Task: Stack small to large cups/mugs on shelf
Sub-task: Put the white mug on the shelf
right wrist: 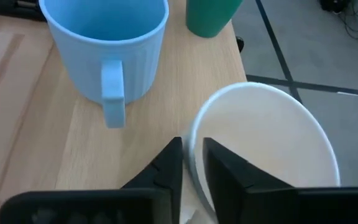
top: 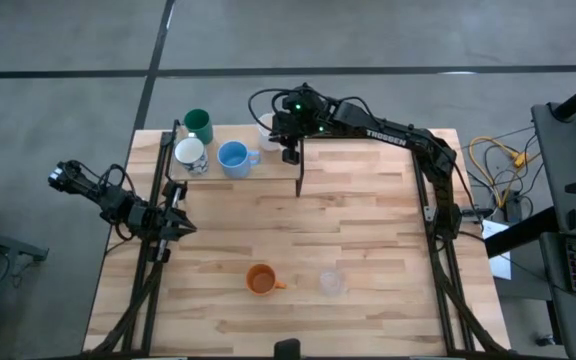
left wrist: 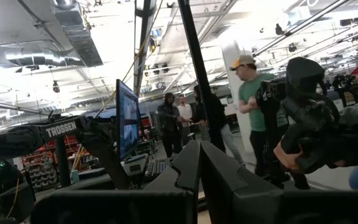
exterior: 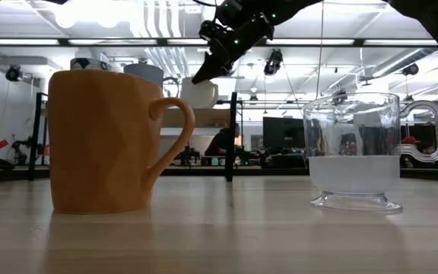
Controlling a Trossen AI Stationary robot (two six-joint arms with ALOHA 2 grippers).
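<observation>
Half of white cup point(right wrist: 272, 137) cut off by right hand point(right wrist: 192, 163)

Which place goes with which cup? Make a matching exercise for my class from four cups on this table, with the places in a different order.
Things:
1. orange mug
2. clear cup
3. light blue cup
4. white cup

Places:
A. at the shelf's end, right under the right end effector
B. on the tabletop, the one nearer the right arm's side
C. on the shelf, clear of both arms
D. on the tabletop, the one nearer the left arm's side

Pairs: 1-D, 2-B, 3-C, 4-A
</observation>
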